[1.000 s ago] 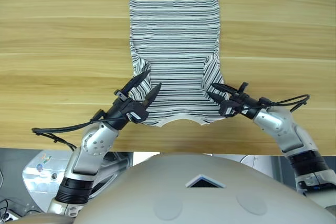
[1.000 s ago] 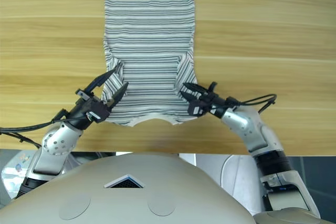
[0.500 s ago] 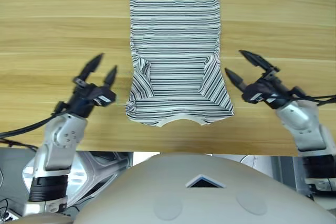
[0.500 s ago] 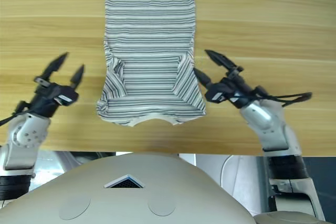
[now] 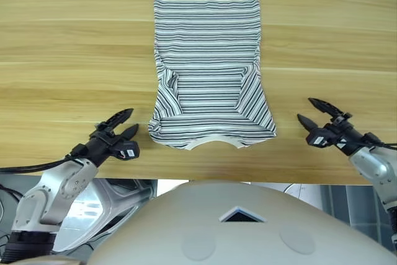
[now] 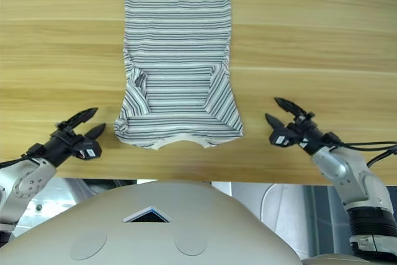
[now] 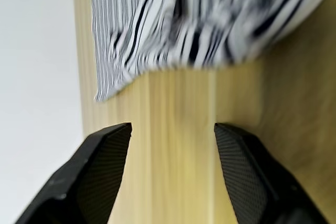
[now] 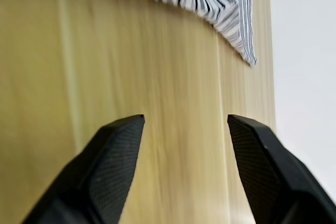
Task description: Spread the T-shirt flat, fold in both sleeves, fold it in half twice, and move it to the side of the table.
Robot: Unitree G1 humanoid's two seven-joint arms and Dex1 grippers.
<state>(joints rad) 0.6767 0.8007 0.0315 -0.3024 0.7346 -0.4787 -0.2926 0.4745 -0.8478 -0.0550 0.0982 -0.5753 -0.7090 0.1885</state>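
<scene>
For the first half-fold, both near corners are best pinched level and carried evenly to the far hem. The left gripper [image 5: 132, 120] and right gripper [image 5: 304, 108] are held wide open and empty, apart from the striped T-shirt [image 5: 208, 72]. It is laid flat mid-way across the table [image 5: 74, 41], sleeves tucked in, collar nearest.
</scene>
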